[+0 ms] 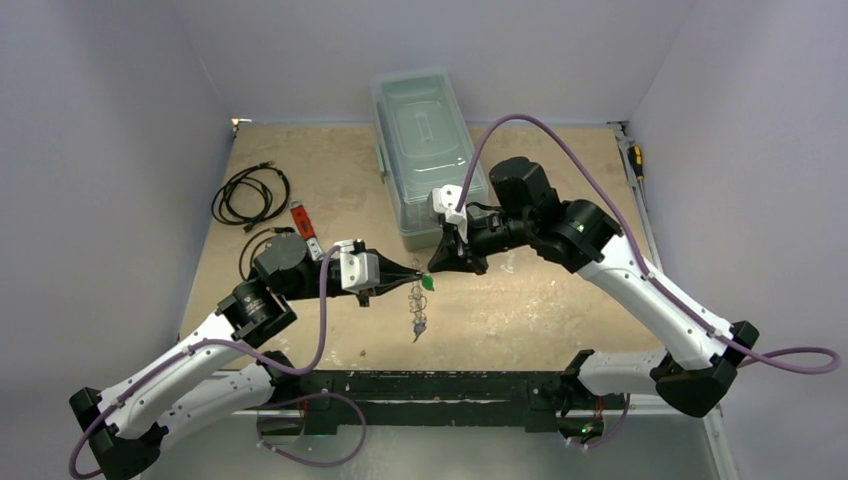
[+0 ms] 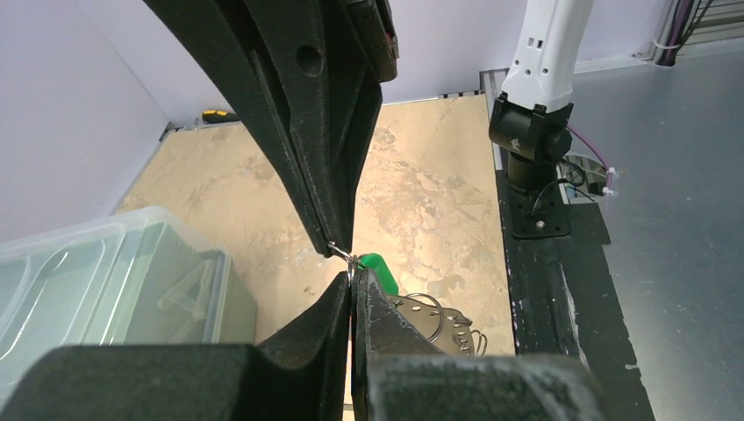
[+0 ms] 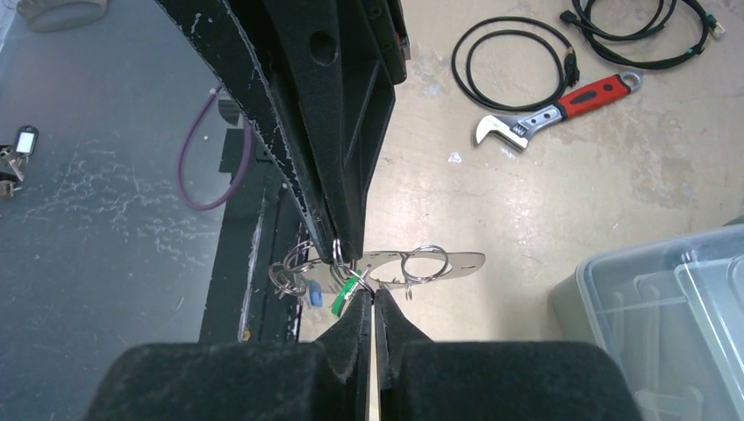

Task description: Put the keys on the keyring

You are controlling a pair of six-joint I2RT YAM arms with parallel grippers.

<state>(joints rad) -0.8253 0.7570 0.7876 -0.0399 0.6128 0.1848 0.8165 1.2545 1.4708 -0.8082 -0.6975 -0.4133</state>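
The keyring point(image 3: 452, 262) hangs clear of the worktop point(image 1: 540, 300), held up between the two arms, its flat silvery band lying level in the right wrist view with several small wire rings point(image 3: 424, 261) looped through it. The blue key point(image 3: 312, 295) dangles from the cluster of rings at the band's far end, so that half of the job looks done. The green key point(image 3: 346, 296) sits right against the band beside it, at the very spot where both arms meet. Whether it is already threaded onto a ring or only being offered up cannot be told, so I judge the task to be in its last step, with the green key left to seat. The left fingers point(image 2: 349, 294) are closed to a hairline, pinching a small wire ring at the keyring's edge. The right fingers point(image 3: 373, 307) are likewise closed to a thin slit just under the band, with the green key touching their tip, though what they grip is hidden. Well beyond the keyring lie a red-handled wrench point(image 3: 561, 105) and black cables point(image 3: 513, 61), and a clear plastic box point(image 3: 667, 298) stands off to one side.
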